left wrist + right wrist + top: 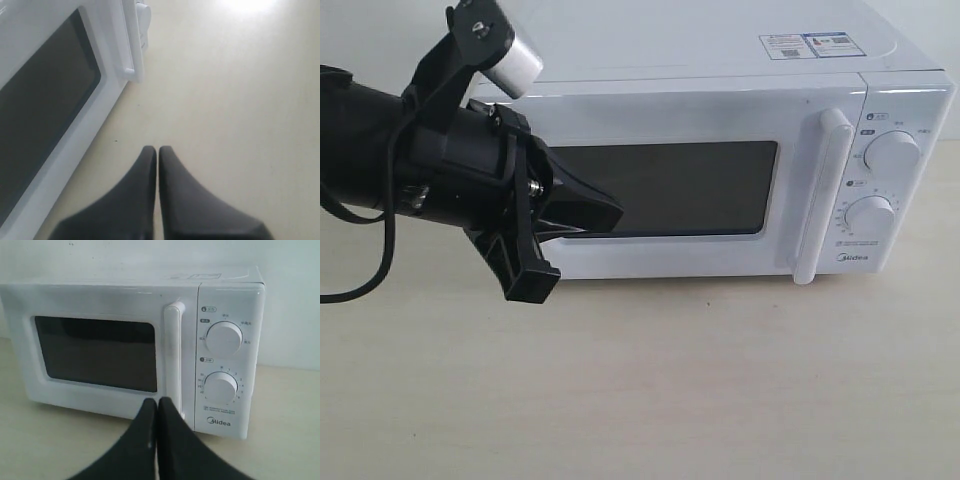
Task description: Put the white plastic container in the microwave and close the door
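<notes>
1. Left gripper (614, 212): matte black, wedge-shaped fingers pressed tip to tip, clenched on nothing. In the exterior view it crosses the window's left part, tips pointing right.
2. Microwave (720, 40): glossy white box with rounded edges, on a pale matte table (640, 390). Long axis runs left–right; front faces the exterior camera.
3. Door (680, 115): shut flush. Window (710, 190) is dark, smooth and rectangular.
4. Handle (822, 195): upright white bar with rounded ends, at the door's right edge.
5. Dials (892, 152): two, round, white, stacked on the right panel.
6. Right gripper (157, 404): black fingers clenched together, empty, aimed at the handle's base.
7. Container: seen in no view; the dark window hides the cavity.
</notes>
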You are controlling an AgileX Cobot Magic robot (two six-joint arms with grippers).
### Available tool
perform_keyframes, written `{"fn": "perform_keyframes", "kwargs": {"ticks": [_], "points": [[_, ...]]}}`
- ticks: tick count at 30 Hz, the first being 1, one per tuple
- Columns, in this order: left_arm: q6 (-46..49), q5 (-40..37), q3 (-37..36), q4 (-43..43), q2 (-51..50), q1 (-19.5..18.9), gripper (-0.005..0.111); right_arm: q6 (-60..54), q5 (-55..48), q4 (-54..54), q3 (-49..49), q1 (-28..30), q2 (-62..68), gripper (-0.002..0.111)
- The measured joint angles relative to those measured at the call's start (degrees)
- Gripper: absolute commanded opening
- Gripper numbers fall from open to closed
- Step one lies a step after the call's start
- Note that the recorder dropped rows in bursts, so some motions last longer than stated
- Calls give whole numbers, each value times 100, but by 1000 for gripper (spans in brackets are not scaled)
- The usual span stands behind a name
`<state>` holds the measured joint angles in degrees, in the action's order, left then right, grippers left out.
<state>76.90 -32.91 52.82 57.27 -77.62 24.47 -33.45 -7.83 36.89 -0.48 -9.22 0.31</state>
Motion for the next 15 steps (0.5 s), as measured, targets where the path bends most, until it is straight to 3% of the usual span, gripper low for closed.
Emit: {"fn": "perform_keyframes", "kwargs": {"ticks": [9,12,15], "points": [[0,0,0,0,0,0,4,521,73,-186,23,0,0,0],[0,0,0,0,0,0,4,1450,-130,-1243,23,0,0,0],[0,0,0,0,0,0,4,3098,-470,-2866,23,0,0,0]]}}
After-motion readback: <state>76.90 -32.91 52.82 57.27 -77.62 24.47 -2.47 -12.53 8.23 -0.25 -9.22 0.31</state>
